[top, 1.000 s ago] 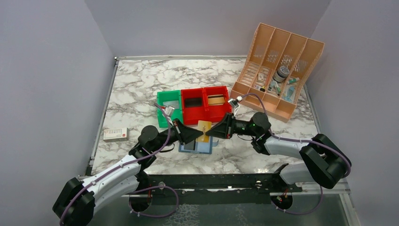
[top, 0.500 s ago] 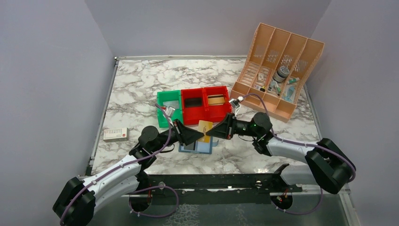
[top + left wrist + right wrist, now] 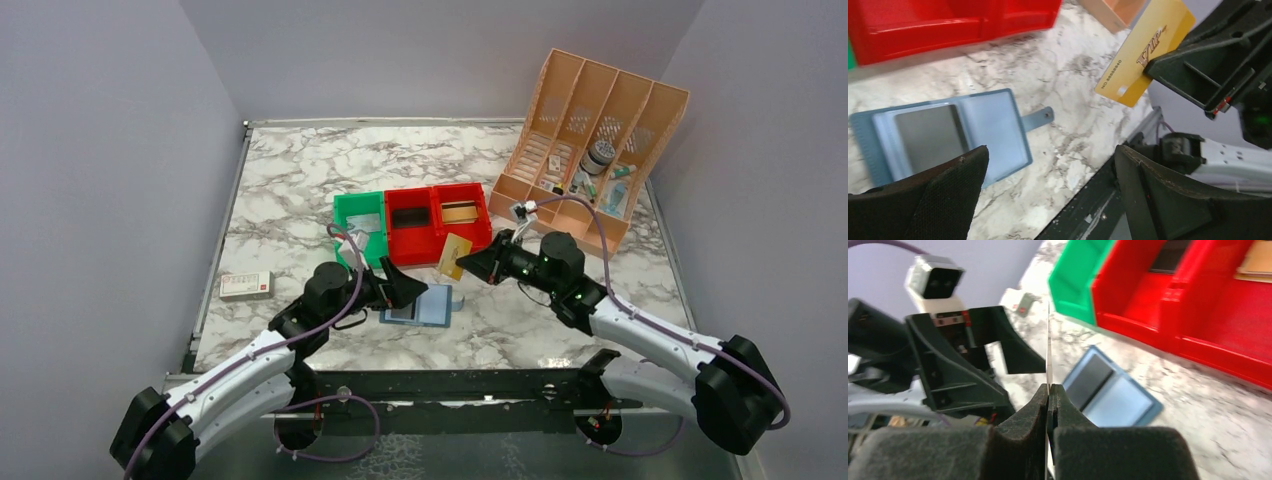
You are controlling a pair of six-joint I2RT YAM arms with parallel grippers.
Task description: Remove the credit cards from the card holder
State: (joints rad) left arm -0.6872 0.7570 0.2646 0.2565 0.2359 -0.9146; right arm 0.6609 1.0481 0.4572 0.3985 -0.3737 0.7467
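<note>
Plain grey walls enclose a marble table [image 3: 300, 180]. A second ago both grippers pinched the gold card [image 3: 1143, 47] above the wallet [image 3: 428, 306]. Now the left gripper [image 3: 408, 288] has let go and moved a little lower, its jaws spread wide and holding nothing. The right gripper [image 3: 472, 266] alone clamps the card by one long side. It has carried the card away from the wallet toward the far right, and the card now hangs tilted in the air just before the red bins [image 3: 437, 228].

The wallet, half hidden before, lies open and flat near the middle of the near edge. Its strap tab points right, and a grey card [image 3: 930, 136] sits in its left panel. The left gripper's fingers hover at the wallet's left side, apart from it.

A green bin [image 3: 358, 222] adjoins the red bins on their left. A tan flat piece lies in the right-hand red bin. A peach rack [image 3: 590, 150] with small items stands at the far right corner. A white-and-red box [image 3: 246, 285] lies by the left edge.
</note>
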